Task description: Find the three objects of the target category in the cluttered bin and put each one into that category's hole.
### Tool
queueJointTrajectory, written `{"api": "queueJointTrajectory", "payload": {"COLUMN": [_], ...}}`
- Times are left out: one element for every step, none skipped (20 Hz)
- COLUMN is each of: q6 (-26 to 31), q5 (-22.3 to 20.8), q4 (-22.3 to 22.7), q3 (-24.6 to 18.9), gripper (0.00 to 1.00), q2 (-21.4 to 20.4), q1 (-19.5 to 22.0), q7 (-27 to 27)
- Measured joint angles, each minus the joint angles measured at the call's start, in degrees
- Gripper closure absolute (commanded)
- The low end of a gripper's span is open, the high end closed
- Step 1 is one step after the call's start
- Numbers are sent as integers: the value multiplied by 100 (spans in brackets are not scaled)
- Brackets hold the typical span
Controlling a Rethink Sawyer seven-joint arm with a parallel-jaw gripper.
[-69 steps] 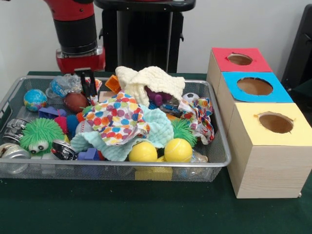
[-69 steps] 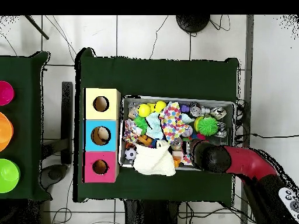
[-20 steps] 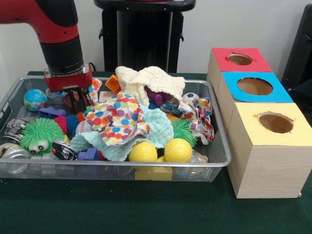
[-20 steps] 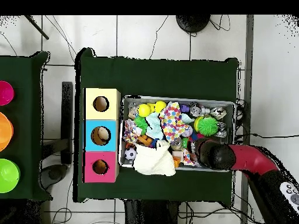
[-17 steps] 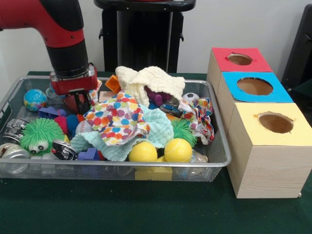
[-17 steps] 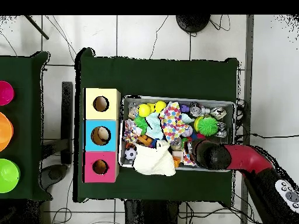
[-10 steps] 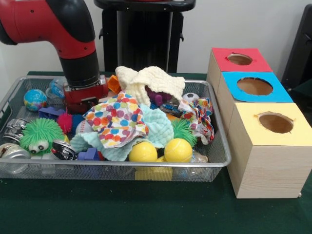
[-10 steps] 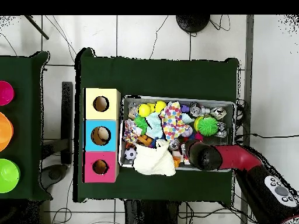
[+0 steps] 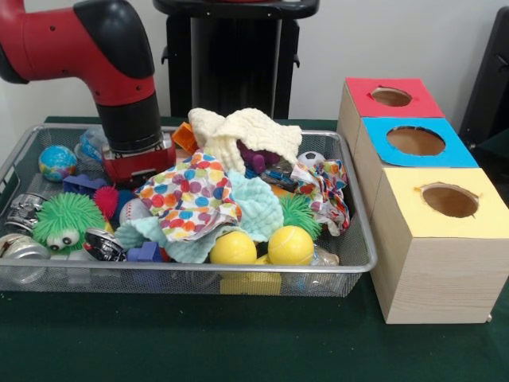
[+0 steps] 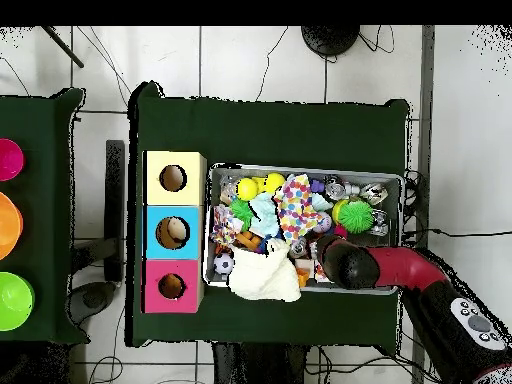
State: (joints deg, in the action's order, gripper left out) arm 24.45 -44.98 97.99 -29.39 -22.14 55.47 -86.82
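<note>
While buried in clutter:
Gripper (image 9: 140, 177): fingers hidden, grasp unknowable.
Polka-dot cloth (image 9: 191, 199): just beside; may snag.
Wire bin (image 9: 354, 259): crowding risks a wrong pick.

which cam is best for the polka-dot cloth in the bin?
Front view. The polka-dot cloth shows large there, draped over the clutter beside the arm's wrist, folds and dots readable. The overhead view shows it only as a small spotted patch mid-bin, good for position, not shape.
</note>
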Motion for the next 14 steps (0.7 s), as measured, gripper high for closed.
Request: {"api": "queueJointTrajectory", "payload": {"q6": [-9, -18, -40, -68, -104, -152, -203, -266, -436, -613, -696, -805, -886, -966], "q5": [0, 0, -2, -4, -5, -6, -5, -6, -5, -8, -8, -9, -9, -8], "q4": [-7, -8, -10, -11, -12, -13, -14, -14, -14, -13, -15, -15, -13, -12], "q3": [1, 1, 2, 4, 9, 26, 52, 88, 183, 292, 338, 406, 461, 517], "gripper": [100, 100, 100, 100, 100, 100, 100, 100, 100, 100, 100, 100, 100, 100], "q2": [4, 4, 5, 5, 5, 6, 5, 3, -12, -31, -35, -34, -39, -44], "q1": [-5, -9, -24, -47, -73, -109, -145, -190, -297, -418, -476, -557, -617, -678], "q7": [0, 0, 0, 0, 0, 0, 0, 0, 0, 0, 0, 0, 0, 0]}}
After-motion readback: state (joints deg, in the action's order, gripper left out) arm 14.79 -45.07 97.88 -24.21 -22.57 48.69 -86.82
